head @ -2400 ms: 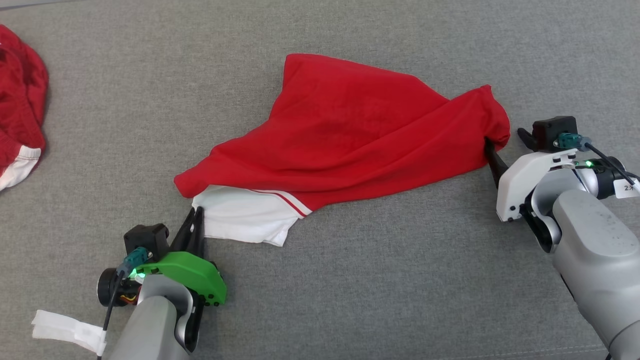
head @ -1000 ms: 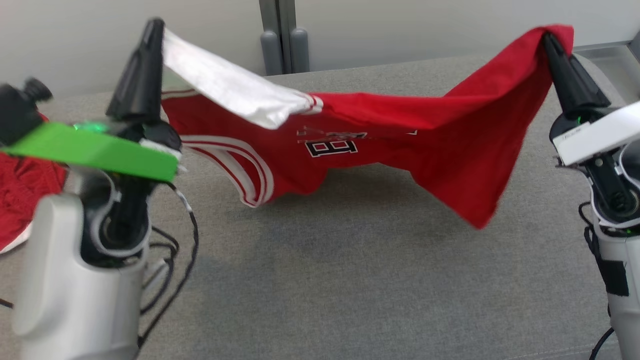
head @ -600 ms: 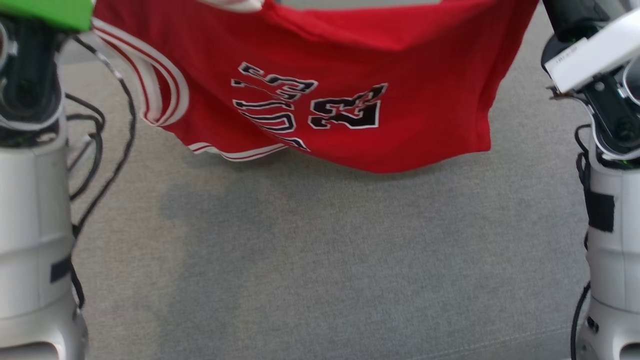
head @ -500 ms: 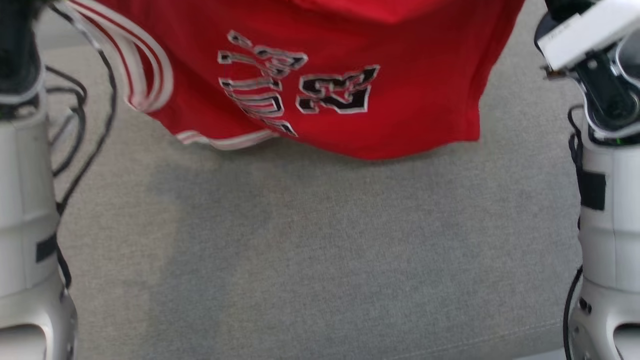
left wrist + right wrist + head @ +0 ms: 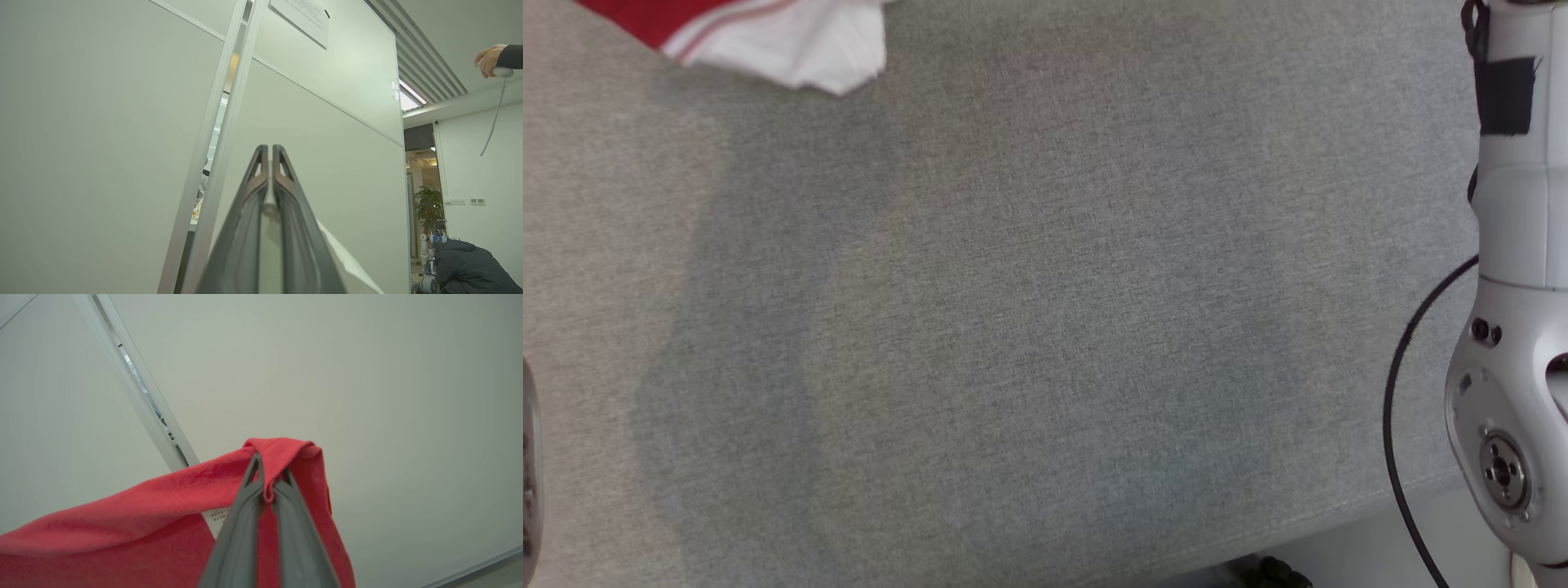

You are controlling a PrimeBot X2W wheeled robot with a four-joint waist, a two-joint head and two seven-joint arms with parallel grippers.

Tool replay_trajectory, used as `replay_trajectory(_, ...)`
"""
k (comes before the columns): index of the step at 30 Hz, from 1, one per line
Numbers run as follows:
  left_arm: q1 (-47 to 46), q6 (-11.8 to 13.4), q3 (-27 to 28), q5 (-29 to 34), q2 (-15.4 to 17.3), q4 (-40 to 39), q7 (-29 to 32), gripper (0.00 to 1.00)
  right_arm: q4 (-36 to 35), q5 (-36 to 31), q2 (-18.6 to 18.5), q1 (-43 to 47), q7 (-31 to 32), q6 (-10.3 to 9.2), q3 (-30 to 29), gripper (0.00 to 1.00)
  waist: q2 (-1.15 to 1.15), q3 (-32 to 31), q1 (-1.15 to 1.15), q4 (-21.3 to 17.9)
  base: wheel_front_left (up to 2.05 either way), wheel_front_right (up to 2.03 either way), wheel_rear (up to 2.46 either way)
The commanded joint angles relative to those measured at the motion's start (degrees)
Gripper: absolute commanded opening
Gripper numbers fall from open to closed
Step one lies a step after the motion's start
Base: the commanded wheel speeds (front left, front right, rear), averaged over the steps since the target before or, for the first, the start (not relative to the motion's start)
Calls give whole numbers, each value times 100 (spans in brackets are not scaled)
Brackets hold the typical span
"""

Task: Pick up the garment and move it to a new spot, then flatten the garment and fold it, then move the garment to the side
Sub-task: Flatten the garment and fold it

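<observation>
The garment is a red jersey with white trim. In the head view its red and white lower corner (image 5: pixel 768 41) hangs in at the top left above the grey surface. My right gripper (image 5: pixel 269 473) points up at a pale wall, shut on a red fold of the garment (image 5: pixel 122 531), which drapes away to the left. My left gripper (image 5: pixel 269 149) also points up, shut with a thin pale strip of the garment pinched between its fingers; a white edge of cloth (image 5: pixel 347 265) hangs beside them. My pale right forearm (image 5: pixel 1511 204) stands at the right edge.
The grey fabric surface (image 5: pixel 1045 327) spreads below, with its front edge at the lower right. A wall panel with a metal post (image 5: pixel 212 143) rises behind. A person's hand (image 5: pixel 488 61) holds a small corded device at the upper right, and a dark jacket (image 5: pixel 466 265) lies lower right.
Both grippers have lifted the garment from the surface and kept raising it. The head view has shifted down, so the printed red front has left the top of the picture.
</observation>
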Motion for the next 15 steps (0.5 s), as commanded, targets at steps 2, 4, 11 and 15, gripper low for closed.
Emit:
replay_trajectory(2,-297,-36,-30,-117,-21,-151,-197,0,-5,-37,-16,-208,-545,0,-3,0,0,223,-1,-62,0,0,0)
replay_trajectory(4,-294,-41,-114,-300,-46,-349,-267,0,10,-125,-111,-211,-869,0,20,0,0,235,-1,4,0,0,0)
replay_trajectory(11,1508,-44,-116,-878,-211,-1056,-310,0,296,-253,-588,674,-1140,0,648,0,0,161,-1,333,0,0,0)
replay_trajectory(15,3250,-45,48,-1064,-385,-1470,-303,0,325,14,-856,1625,-1159,0,1126,0,0,-125,-1,493,0,0,0)
